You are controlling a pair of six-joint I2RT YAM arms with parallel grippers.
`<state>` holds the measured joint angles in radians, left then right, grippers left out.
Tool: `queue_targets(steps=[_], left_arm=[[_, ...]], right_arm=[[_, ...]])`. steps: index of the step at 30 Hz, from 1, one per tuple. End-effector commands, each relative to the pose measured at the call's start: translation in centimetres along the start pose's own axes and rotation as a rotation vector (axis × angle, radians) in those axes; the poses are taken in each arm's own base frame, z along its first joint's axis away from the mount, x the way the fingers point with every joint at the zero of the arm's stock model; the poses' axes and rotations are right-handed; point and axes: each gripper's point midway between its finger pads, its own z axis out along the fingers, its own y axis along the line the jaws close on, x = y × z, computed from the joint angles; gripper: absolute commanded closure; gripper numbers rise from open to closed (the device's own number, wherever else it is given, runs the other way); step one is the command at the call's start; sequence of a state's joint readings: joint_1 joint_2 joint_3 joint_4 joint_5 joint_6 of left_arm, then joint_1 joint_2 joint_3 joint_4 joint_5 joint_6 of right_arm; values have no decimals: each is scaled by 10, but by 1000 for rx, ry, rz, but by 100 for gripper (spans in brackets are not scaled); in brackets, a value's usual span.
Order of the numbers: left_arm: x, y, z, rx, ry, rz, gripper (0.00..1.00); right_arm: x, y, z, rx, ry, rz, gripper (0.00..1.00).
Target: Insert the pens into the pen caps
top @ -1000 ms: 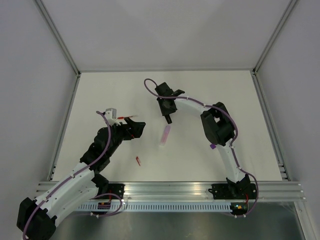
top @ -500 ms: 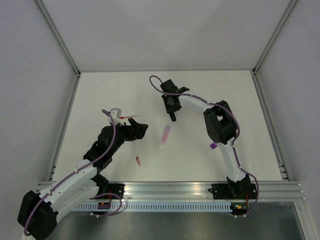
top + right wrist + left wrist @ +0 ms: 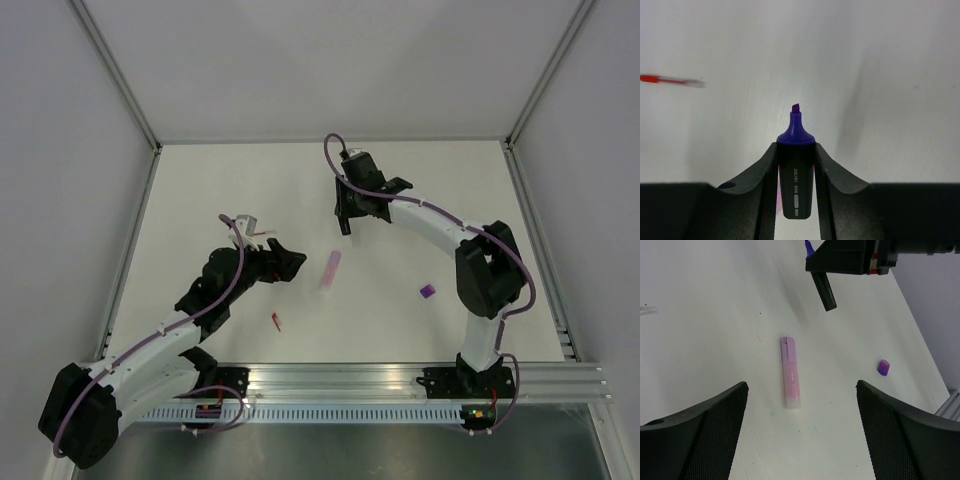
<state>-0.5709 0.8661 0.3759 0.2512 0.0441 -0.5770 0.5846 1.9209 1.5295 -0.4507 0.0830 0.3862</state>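
White counter (image 3: 200, 180) runs between grey walls, with both arms reaching out from its near edge. On the left, the left hand (image 3: 285, 258) hangs over the counter with its jaws spread wide and nothing between them. A thin red pen (image 3: 670, 79) lies flat just beyond that arm's wrist, and a tiny red cap (image 3: 276, 321) lies on its own nearer the front edge. At the middle a pink marker (image 3: 790, 372) lies flat and capped, framed between the left fingers in the wrist view but not touching them. Farther back, the right hand (image 3: 796, 150) is clamped narrowly on a dark marker (image 3: 796, 190) whose bare purple tip sticks out past the fingertips, above the counter. To the right, a stubby purple cap (image 3: 883, 367) sits well apart from both markers.
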Motion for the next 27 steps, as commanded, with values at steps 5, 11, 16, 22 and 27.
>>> queue_targets(steps=[5, 11, 16, 22, 27], left_arm=[[-9, -25, 6, 132, -16, 40, 9], [-16, -19, 2, 92, -57, 42, 10], [-22, -18, -3, 81, -82, 37, 11], [-29, -12, -9, 43, -117, 35, 17], [-35, -20, -15, 78, -148, 40, 28]], right_arm=[[-20, 91, -64, -249, -241, 119, 100], [-15, 137, -105, -344, -336, 153, 100], [-5, 165, -124, -394, -361, 142, 100], [3, 183, -144, -428, -386, 128, 100], [10, 190, -151, -457, -399, 133, 100]])
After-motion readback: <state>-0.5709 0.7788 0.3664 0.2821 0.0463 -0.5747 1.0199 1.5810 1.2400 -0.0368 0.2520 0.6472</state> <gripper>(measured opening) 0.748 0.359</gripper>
